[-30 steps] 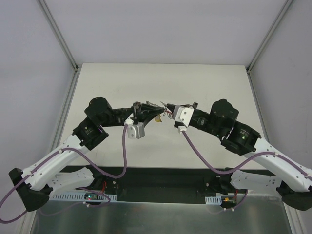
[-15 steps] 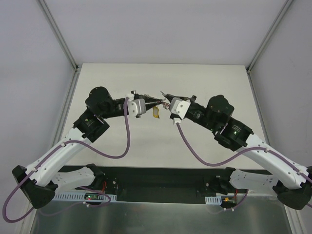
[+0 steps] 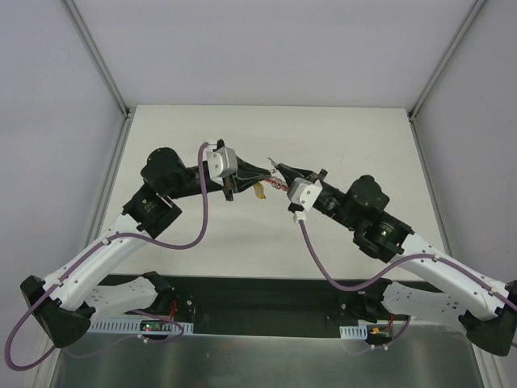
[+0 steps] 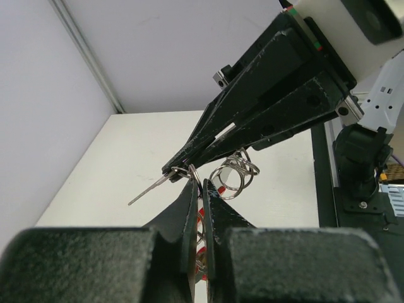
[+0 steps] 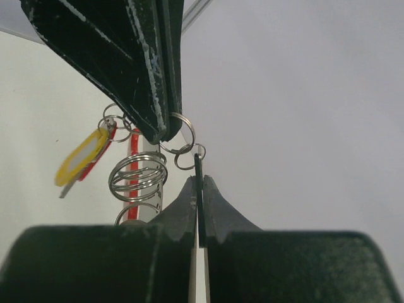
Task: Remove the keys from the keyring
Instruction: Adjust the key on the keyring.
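Observation:
Above the table's middle my two grippers meet tip to tip. My left gripper is shut on the keyring, whose thin metal rings and red-and-white piece show between its fingers. More linked rings hang beside the tips. My right gripper is shut on a thin flat key seen edge-on. In the left wrist view that key's blade sticks out past the right fingertips. A yellow tag dangles below the bunch. Other keys are not clear to see.
The pale table lies under the raised bunch, walled by white panels at the back and sides. A black strip with the arm bases runs along the near edge.
The left wrist has rolled, bringing its camera block from below the fingers to on top. The right forearm has swung lower. The tips stay together on the bunch, which shifted slightly backward.

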You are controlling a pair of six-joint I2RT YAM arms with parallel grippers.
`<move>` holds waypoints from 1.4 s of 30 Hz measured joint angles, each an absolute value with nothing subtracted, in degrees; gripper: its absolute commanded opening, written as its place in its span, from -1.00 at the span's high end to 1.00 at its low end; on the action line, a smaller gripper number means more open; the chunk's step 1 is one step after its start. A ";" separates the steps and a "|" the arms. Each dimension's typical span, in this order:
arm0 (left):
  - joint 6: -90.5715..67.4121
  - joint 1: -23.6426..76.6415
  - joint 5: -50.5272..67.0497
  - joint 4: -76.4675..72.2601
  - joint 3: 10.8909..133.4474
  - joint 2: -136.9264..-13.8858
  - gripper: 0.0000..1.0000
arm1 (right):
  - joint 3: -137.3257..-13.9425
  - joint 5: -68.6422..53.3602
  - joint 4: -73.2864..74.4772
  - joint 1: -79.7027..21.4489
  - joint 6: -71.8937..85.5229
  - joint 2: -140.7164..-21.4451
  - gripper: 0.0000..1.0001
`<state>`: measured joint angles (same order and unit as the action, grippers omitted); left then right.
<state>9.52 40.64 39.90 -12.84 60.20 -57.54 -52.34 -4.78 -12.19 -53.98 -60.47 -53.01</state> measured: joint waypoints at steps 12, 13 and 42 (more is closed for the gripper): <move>10.11 40.03 38.48 -13.91 59.51 -57.49 1.00 | -49.71 -0.95 -16.49 -55.40 -61.80 -52.90 0.98; 10.72 40.03 38.46 -13.63 59.48 -57.45 1.00 | -50.19 -1.08 -15.70 -55.40 -61.69 -53.12 0.99; 8.27 39.22 42.00 -22.83 54.26 -57.63 1.00 | -53.36 4.82 -7.38 -59.88 -62.02 -54.96 0.99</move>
<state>8.27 39.22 42.00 -22.83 54.26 -57.63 -53.36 4.82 -7.38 -59.88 -62.02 -54.96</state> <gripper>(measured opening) 0.006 0.024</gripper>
